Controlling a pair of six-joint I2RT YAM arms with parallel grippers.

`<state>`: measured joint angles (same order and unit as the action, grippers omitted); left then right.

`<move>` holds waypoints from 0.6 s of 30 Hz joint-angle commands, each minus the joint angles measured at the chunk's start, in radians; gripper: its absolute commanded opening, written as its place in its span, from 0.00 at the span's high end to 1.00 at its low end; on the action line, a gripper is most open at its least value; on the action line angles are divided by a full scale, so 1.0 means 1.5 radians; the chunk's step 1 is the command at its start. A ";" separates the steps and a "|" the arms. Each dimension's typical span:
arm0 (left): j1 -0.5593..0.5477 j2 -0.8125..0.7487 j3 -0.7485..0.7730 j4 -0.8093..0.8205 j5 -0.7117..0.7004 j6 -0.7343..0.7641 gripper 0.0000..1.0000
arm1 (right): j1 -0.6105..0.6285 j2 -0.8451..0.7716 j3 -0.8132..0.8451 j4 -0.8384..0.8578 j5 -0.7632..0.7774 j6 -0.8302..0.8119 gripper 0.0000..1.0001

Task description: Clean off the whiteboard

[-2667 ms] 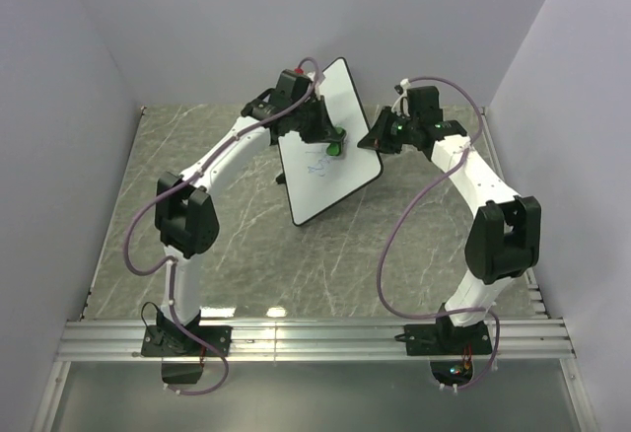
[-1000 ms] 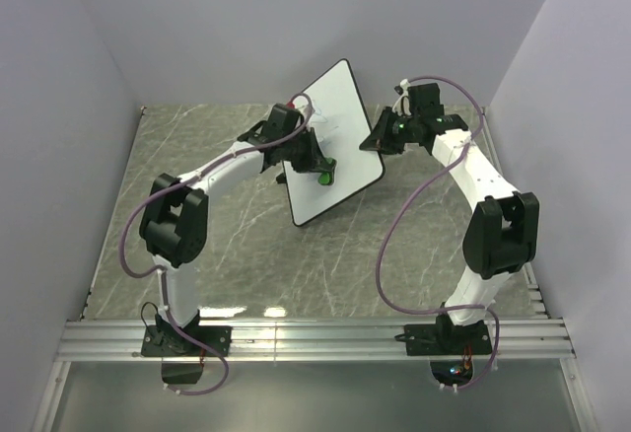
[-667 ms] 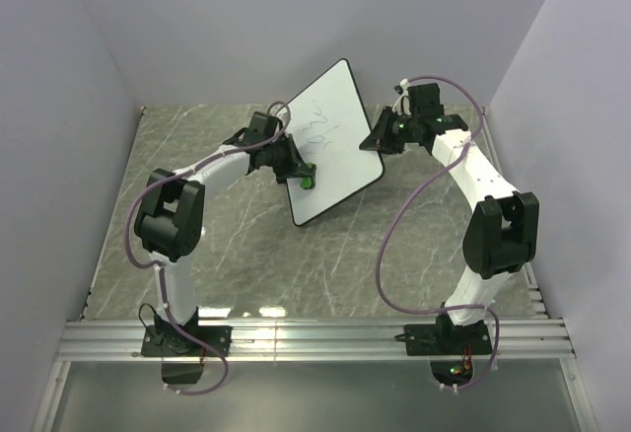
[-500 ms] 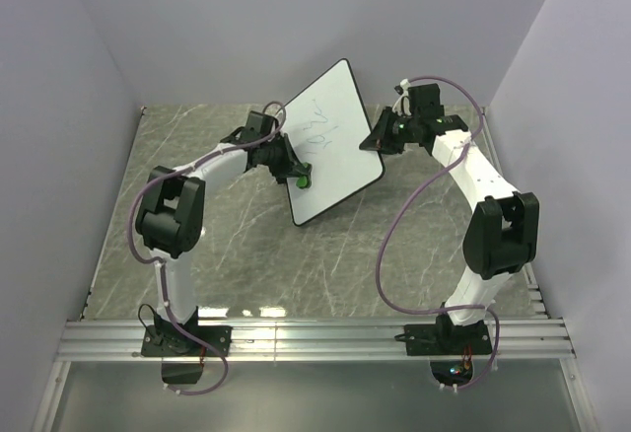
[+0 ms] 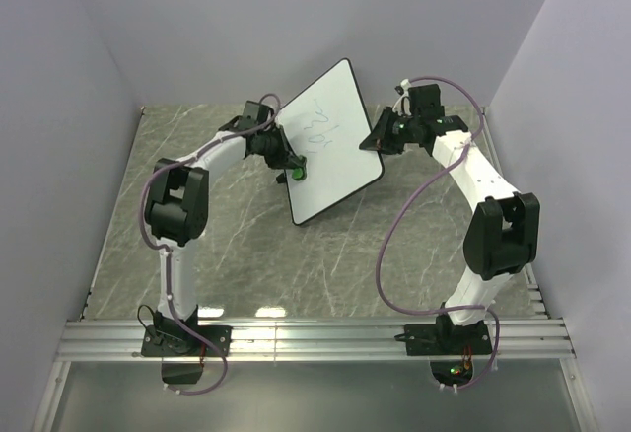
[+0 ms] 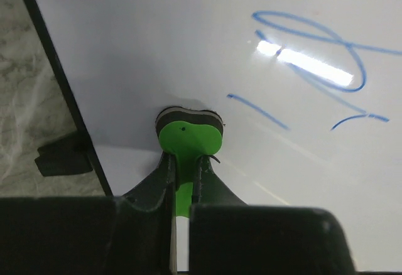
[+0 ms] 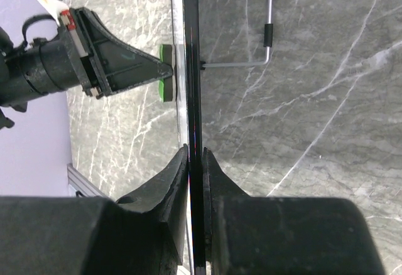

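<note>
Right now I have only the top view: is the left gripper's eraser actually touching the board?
Observer: Yes. Seen edge-on from the right wrist, the eraser sits flat against the board, pinched by the left gripper.
Operator: Where is it relative to the ink?
Observer: In the left wrist view it is close to the black rim, with the blue strokes off to its side, unwiped.
Operator: And the right gripper?
Observer: The right gripper is clamped on the board's edge, one finger on each face.
</note>
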<state>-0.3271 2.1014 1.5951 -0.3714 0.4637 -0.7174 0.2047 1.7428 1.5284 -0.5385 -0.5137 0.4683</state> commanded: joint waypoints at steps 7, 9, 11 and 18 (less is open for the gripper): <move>-0.111 0.118 0.231 -0.003 0.042 0.020 1.00 | 0.047 -0.012 -0.041 -0.080 -0.004 -0.031 1.00; -0.124 0.130 0.284 -0.013 0.059 0.016 1.00 | 0.055 -0.012 -0.049 -0.081 -0.002 -0.033 1.00; -0.132 0.142 0.315 -0.010 0.079 0.003 1.00 | 0.060 -0.010 -0.053 -0.082 0.000 -0.035 1.00; -0.106 0.183 0.357 -0.048 0.021 -0.010 1.00 | 0.071 -0.006 -0.052 -0.091 0.009 -0.043 1.00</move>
<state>-0.4629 2.2799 2.1120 -0.4099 0.4992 -0.7040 0.2146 1.7210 1.4860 -0.5251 -0.4870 0.4835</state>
